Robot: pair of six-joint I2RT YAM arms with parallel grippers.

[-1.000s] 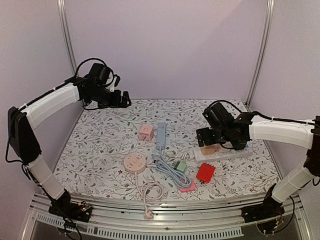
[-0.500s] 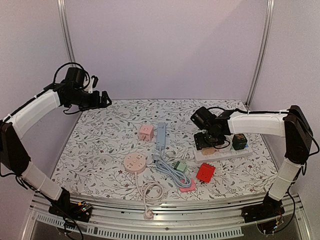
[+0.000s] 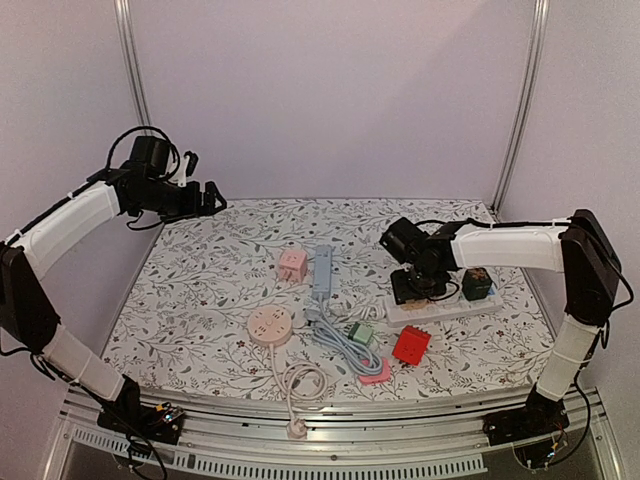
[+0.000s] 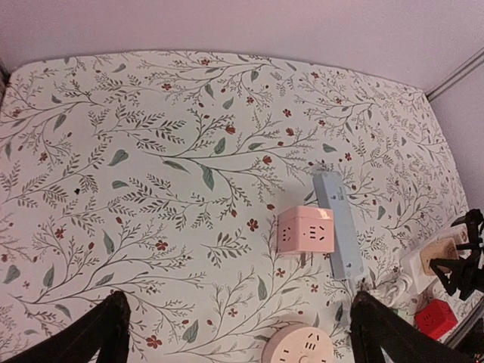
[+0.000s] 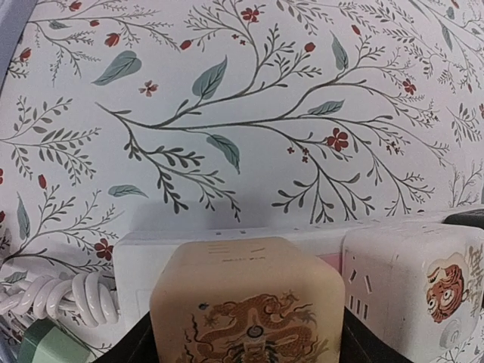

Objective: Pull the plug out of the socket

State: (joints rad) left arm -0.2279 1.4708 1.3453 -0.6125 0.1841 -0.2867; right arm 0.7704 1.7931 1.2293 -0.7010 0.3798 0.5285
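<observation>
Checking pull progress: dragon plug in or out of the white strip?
In. The dragon plug sits squarely on the white power strip, not lifted off.

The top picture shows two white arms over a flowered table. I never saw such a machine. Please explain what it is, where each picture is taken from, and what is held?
This is a robot with two jointed arms, each ending in a two-finger gripper. The top picture comes from a fixed camera above and behind them; the other two come from cameras on the wrists. On the table lie a white power strip, a blue strip, a pink cube socket and a round pink socket. The left gripper hangs open, holding nothing. The right gripper is down at the white power strip, a tan cube plug with a dragon on it between its jaws. Whether they grip it, I cannot tell.
</observation>
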